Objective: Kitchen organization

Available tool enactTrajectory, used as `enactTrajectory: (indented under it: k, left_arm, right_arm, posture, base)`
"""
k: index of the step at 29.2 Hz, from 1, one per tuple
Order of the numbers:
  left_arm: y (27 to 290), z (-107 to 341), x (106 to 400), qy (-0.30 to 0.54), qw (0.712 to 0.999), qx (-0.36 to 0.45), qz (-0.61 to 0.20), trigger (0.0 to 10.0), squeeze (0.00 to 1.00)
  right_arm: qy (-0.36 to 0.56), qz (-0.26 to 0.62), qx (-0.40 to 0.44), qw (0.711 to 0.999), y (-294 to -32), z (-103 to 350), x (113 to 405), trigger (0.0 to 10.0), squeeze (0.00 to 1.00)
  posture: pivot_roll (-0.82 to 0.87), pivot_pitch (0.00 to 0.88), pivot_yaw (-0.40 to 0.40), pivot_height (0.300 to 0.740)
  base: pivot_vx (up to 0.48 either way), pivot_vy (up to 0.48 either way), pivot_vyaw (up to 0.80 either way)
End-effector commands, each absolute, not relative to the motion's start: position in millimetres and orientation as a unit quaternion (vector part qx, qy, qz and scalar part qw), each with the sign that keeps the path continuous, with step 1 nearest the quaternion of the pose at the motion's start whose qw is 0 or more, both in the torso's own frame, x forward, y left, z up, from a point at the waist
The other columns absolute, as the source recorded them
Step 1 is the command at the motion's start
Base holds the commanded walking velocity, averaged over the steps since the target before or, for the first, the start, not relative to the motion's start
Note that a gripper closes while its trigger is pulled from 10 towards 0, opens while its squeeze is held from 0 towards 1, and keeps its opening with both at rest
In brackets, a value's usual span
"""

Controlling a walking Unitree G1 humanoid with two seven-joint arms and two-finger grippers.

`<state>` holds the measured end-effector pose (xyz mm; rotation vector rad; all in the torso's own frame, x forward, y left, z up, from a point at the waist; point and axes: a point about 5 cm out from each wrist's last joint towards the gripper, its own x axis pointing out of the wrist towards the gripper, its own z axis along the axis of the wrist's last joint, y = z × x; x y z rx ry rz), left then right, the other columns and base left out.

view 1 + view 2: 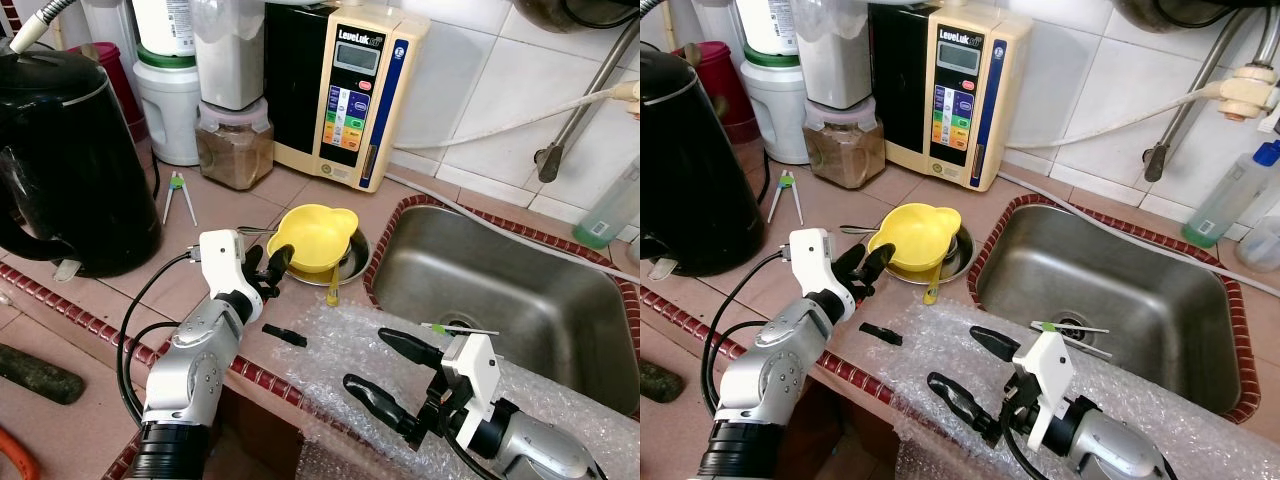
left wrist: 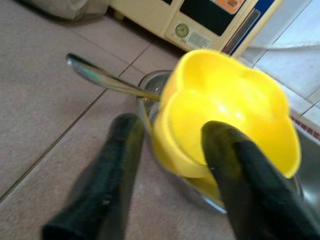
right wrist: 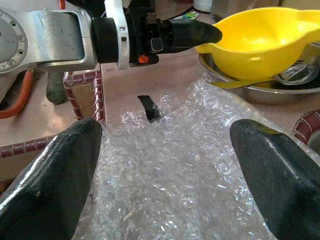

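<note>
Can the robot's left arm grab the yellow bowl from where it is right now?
Probably yes. The left gripper is already at the near rim of the yellow bowl, fingers open, one finger against the rim. Nothing stands between them; the bowl sits in a metal dish on the counter.

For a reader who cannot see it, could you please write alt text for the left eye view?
The left gripper has its open black fingers at the rim of a yellow bowl, which sits in a metal dish on the tiled counter beside a steel sink. The right gripper hovers open over bubble wrap at the counter edge.
</note>
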<state>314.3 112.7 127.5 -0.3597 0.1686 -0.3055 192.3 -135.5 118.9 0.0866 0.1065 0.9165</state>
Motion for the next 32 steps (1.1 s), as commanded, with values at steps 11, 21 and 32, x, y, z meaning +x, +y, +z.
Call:
enactTrajectory:
  k: [11,21,32]
  left_arm:
    - [110.8,151.0,310.9,-0.010,0.976,-0.137,-0.167,0.0,0.00]
    - [100.6,149.8,307.5,0.002,0.968,-0.136,-0.209,10.0,1.00]
    - [130.6,154.2,317.6,-0.024,0.982,-0.141,-0.126,10.0,1.00]
  right_arm:
    - [0.043,0.428,0.033,0.902,-137.8,122.6,199.7,10.0,0.00]
    - [0.044,0.425,0.029,0.904,-138.2,121.9,200.6,10.0,0.00]
    - [0.044,0.433,0.029,0.900,-136.1,122.5,204.1,10.0,0.00]
  posture:
    - [0.19,0.000,-0.085,0.740]
    - [0.19,0.000,-0.081,0.740]
    - [0.19,0.000,-0.087,0.740]
  base:
    - [0.000,0.000,0.00]
    - [0.000,0.000,0.00]
    - [0.000,0.000,0.00]
